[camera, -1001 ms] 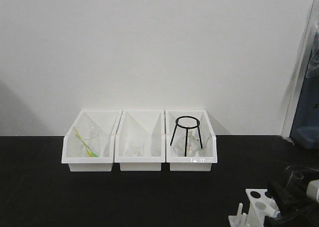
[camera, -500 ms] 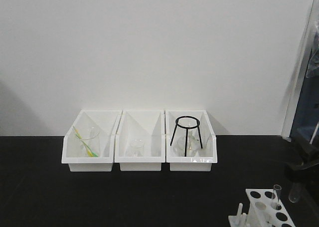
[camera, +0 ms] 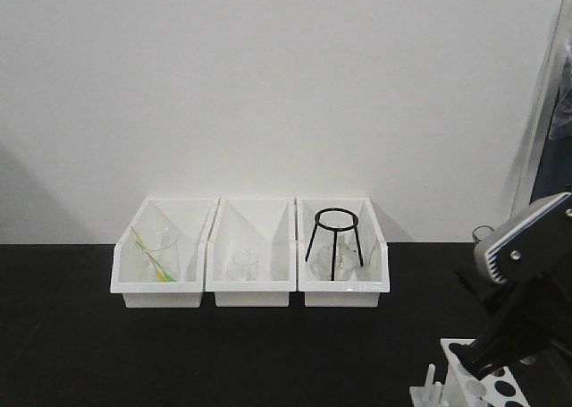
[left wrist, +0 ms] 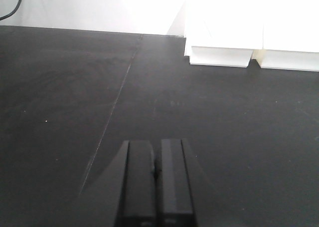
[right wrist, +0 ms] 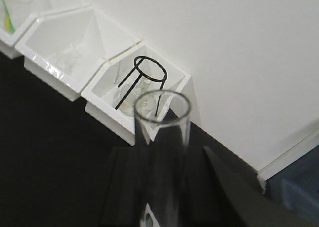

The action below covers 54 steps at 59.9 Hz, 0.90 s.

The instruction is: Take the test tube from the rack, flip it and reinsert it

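Glass, thin and hollow, is what the right claw (right wrist: 162, 187) has between its fingers. The tube (right wrist: 162, 132) leans in the pinch, open rim on top, gripped on its shaft below the rim. From the front, that rim shows beside the arm, high over the rack (camera: 458, 358) at the near right corner of the bench (camera: 179, 353). The rounded end is hidden behind the arm, so I cannot tell whether it is free of the holes. The left claw (left wrist: 155, 184) hangs pressed together over bare bench, holding nothing.

I'd judge the tube light, stiff, slick and easily cracked. A gentle squeeze across the middle of the shaft suits it better than one near the rim, where the wall chips. Smooth glass may slide in the grip once turned over, and the end going down must meet a hole squarely.
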### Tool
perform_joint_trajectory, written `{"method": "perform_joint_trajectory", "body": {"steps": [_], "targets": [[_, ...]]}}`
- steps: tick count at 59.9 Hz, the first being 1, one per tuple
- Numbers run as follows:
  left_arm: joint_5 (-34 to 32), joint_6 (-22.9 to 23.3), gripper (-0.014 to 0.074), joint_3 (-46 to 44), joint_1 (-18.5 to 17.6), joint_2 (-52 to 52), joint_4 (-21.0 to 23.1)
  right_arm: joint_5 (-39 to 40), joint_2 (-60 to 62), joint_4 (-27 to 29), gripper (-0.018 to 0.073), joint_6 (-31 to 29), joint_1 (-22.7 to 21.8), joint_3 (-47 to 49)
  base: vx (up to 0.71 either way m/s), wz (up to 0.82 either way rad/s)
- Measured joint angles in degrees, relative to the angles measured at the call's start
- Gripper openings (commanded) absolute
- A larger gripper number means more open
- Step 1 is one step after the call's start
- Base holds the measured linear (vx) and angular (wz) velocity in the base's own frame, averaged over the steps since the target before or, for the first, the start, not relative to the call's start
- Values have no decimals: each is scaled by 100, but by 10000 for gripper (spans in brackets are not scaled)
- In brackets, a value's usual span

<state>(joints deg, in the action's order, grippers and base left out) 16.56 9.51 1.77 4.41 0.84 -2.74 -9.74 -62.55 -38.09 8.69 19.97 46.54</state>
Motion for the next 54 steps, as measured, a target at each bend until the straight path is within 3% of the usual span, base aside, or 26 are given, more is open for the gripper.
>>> {"method": "perform_joint_trajectory", "body": {"steps": [8, 22, 34, 42, 54], "targets": [[0, 0, -6, 0, 0, 0, 0, -380, -53, -1274, -10, -16, 278, 11, 0, 0], [0, 0, -6, 0, 0, 0, 0, -541, -64, -3365, -9, -16, 340, 11, 0, 0], [0, 0, -6, 0, 0, 0, 0, -498, -64, -4695, -9, -16, 340, 11, 0, 0], [0, 0, -6, 0, 0, 0, 0, -486, -64, -5451, -9, -16, 340, 11, 0, 0], [0, 0, -6, 0, 0, 0, 0, -444, -64, -5786, -9, -8, 340, 11, 0, 0]]}}
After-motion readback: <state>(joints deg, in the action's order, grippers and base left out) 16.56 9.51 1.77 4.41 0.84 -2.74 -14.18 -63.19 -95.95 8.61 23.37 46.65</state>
